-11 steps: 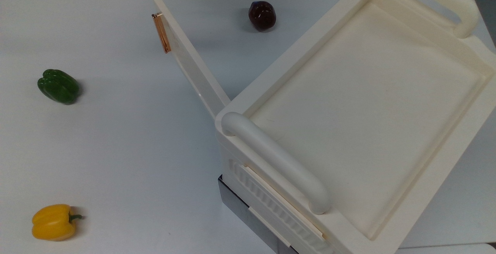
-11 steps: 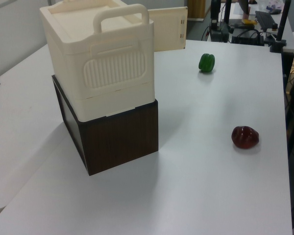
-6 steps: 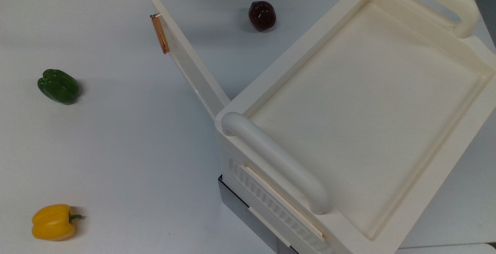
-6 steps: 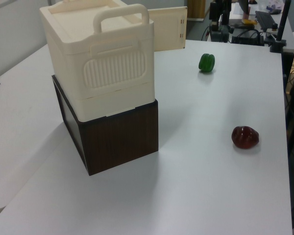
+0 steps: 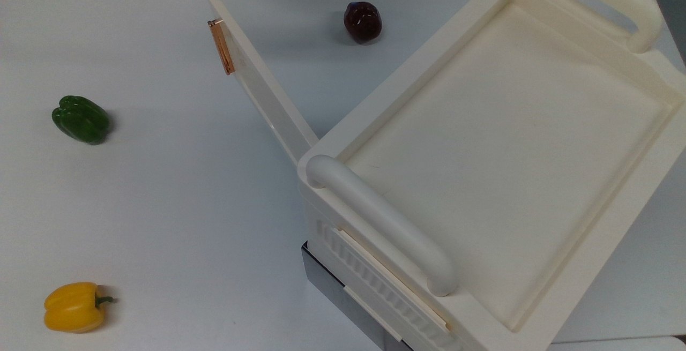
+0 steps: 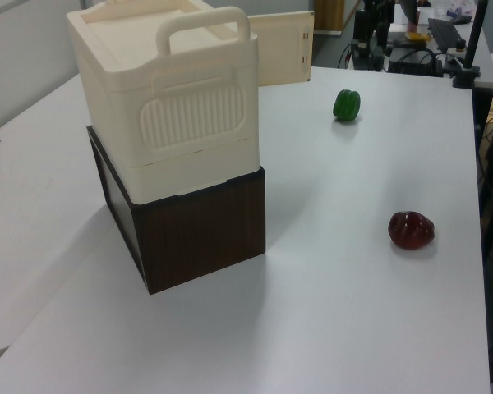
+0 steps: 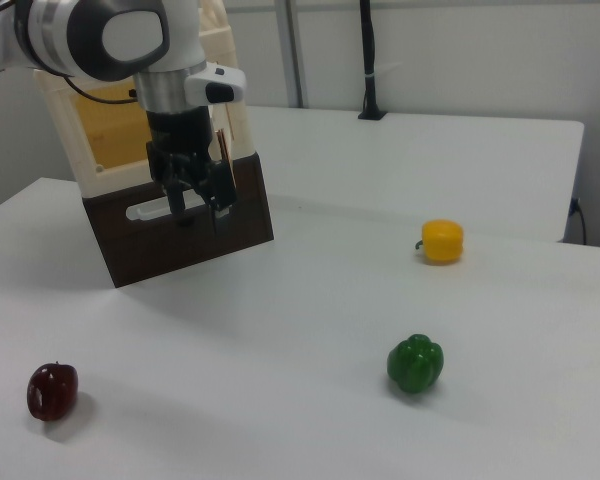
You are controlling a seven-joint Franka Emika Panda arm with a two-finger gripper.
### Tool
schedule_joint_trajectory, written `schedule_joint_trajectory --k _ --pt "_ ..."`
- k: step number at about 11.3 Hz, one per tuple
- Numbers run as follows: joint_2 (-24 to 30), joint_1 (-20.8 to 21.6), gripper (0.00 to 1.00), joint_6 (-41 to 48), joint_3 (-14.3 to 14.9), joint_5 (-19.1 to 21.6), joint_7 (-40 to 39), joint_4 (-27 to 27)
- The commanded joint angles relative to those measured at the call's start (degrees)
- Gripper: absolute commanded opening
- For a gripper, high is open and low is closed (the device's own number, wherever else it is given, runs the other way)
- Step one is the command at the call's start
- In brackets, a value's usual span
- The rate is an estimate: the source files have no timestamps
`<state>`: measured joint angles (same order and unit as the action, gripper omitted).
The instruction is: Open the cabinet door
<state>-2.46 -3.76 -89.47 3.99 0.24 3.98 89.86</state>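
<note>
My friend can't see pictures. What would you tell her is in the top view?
A big cream cabinet fills the top view's right, and its thin door is swung wide open, reaching out over the white table with a small copper handle near its far end. A green pepper and a yellow pepper lie on the top view's left, with a dark red apple near the top.

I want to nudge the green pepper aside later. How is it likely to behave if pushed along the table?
The green pepper lies on its side on the smooth white table, so it would probably slide easily. Its lobed, rounded body may rock or roll partway instead of travelling straight. It looks glossy, so a tool pressing off-centre could slip past it.
</note>
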Motion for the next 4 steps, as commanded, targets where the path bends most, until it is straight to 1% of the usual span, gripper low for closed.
schedule_joint_trajectory --k 1,4 --pt "1.23 0.33 1.0 -1.41 0.4 -0.94 0.94 1.72" --pt "1.31 0.07 1.0 -1.41 0.58 -0.94 0.94 1.72"
